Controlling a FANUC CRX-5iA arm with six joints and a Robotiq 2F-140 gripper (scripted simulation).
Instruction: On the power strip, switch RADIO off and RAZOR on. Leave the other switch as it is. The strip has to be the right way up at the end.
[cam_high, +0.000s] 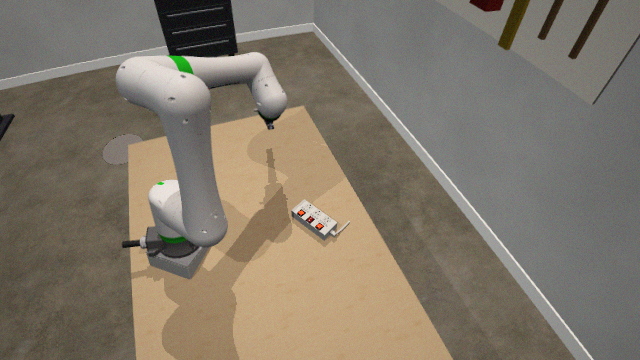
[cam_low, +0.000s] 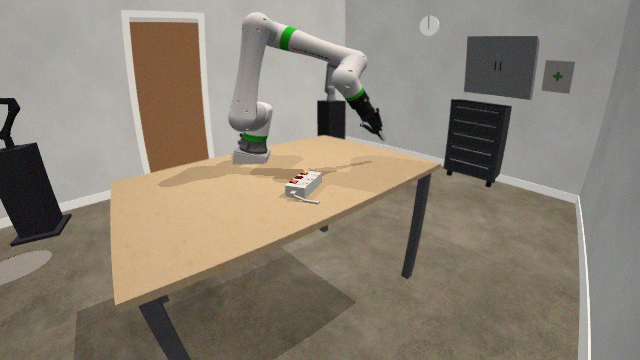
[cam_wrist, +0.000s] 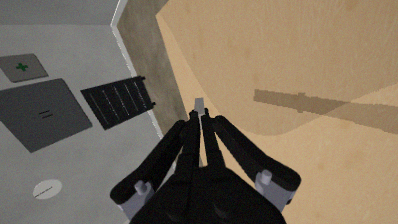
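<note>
A white power strip lies flat on the wooden table, right way up, with three rocker switches in a row on top. The two outer switches glow orange-red and the middle one looks darker. A short cable stub sticks out of its near end. The labels are too small to read. My gripper is shut and empty. It hangs high in the air above the far end of the table, well away from the strip. The strip is out of the wrist view.
The robot base stands on the table's far left part. A black drawer cabinet stands on the floor by the wall. The table edge lies close below the gripper.
</note>
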